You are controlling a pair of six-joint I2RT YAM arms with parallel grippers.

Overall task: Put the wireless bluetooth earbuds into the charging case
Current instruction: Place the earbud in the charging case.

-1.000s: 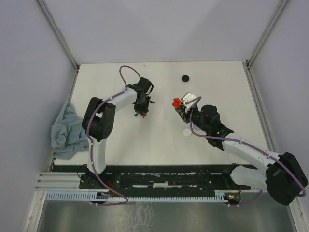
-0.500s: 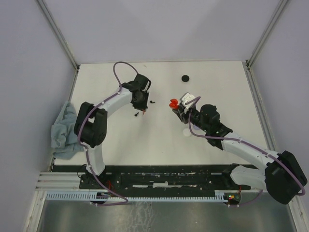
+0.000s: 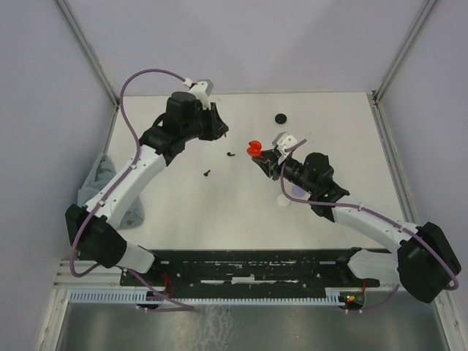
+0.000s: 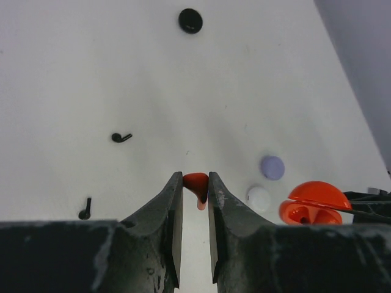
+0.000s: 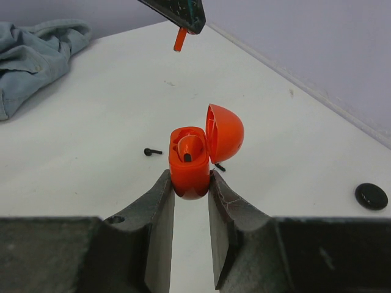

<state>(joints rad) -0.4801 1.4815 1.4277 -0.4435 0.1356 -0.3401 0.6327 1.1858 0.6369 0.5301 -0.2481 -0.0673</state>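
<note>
A red earbud [image 4: 197,182] is pinched at the tips of my left gripper [image 4: 196,177], its stem pointing down, lifted above the table. In the right wrist view that earbud [image 5: 179,39] hangs at the top, up and beyond the case. My right gripper [image 5: 190,177] is shut on the red charging case [image 5: 189,162], whose lid stands open to the right; one red earbud [image 5: 190,146] sits inside. From above, the left gripper [image 3: 219,131] hovers left of the case [image 3: 254,148]. Two black earbuds [image 3: 231,154] [image 3: 207,174] lie on the table.
A black round case [image 3: 280,118] lies toward the back. A white case [image 4: 258,198] and a lavender case [image 4: 272,167] sit near my right arm. A blue-grey cloth [image 3: 99,183] is bunched at the left edge. Walls enclose the table on three sides.
My left gripper has closed on the red earbud, risen from the table and swung toward the back. My right gripper has carried the open red case a little left.
</note>
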